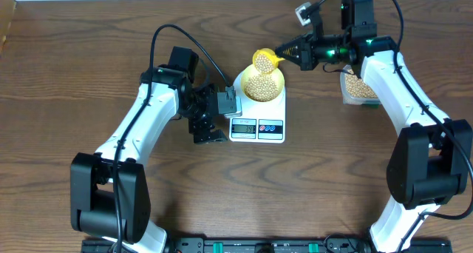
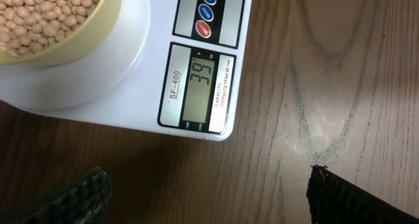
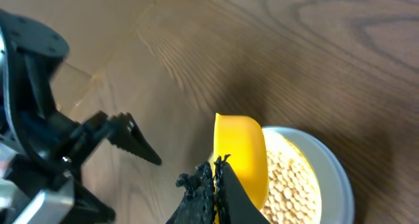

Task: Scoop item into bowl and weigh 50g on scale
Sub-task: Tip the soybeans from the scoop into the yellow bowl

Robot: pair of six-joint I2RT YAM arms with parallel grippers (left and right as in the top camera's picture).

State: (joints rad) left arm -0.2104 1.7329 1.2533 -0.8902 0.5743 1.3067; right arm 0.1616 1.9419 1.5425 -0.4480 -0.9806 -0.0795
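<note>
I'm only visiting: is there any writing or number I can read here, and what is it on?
"39": on the grey LCD display of the white rectangular digital kitchen scale.
"SF-400": printed on the scale's face beside that display.
"CAPACITY": small print on the display's other side; the figures after it are too small to read.
Labels on the two blue and one red round buttons: too small to read.
No other readable text.
</note>
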